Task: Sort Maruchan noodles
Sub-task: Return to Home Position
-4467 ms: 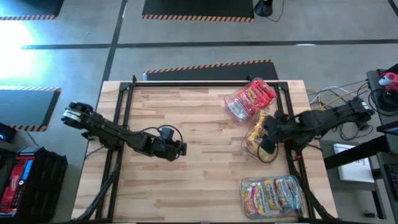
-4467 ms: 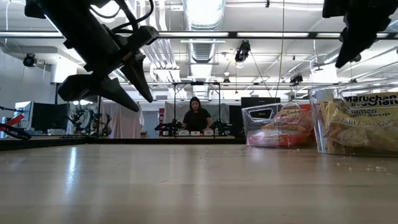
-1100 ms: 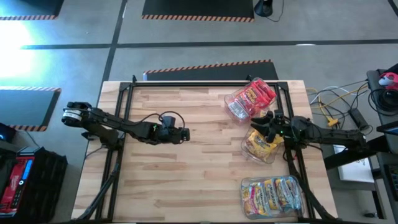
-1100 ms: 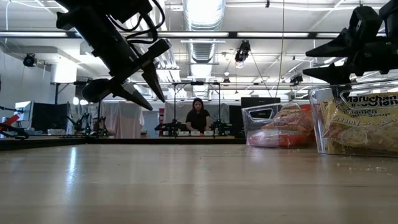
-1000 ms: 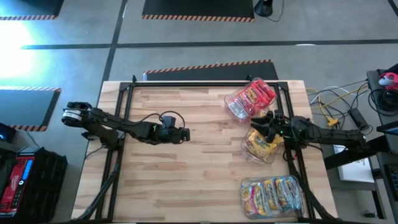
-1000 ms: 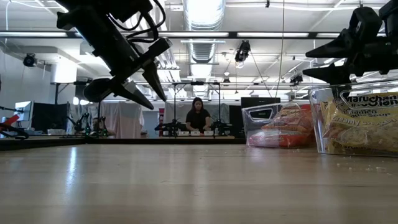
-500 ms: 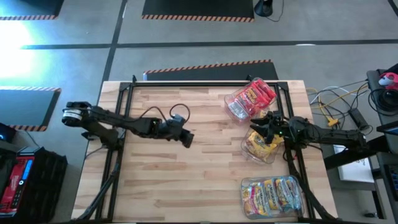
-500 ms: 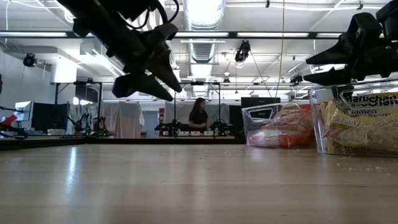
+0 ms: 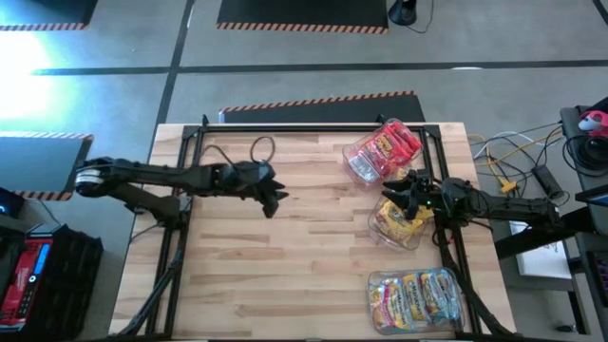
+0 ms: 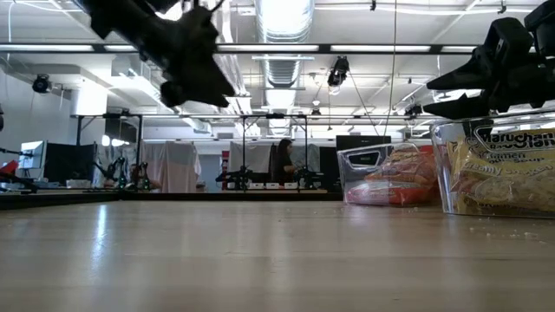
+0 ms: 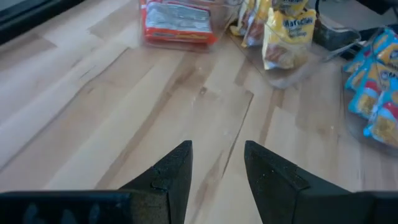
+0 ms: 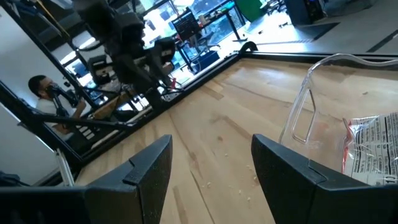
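Seemingly the sorting is done — all the Maruchan noodles [image 9: 395,217] in view sit in clear tubs: yellow in the middle tub [image 9: 410,239], red beyond it, blue-and-yellow nearer. The right gripper [image 9: 394,187] hovers just over the middle tub, the left gripper [image 9: 273,201] well apart from it — both jaws spread, holding nothing.

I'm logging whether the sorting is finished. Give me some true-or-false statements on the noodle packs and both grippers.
The red packs lie in the bin nearest the far edge of the table. True.
The left gripper holds a yellow pack. False: it is open and empty, over bare table.
The right gripper is open, near the yellow packs. True.
Loose packs lie on the table's left half. False: every pack seen is in a bin.
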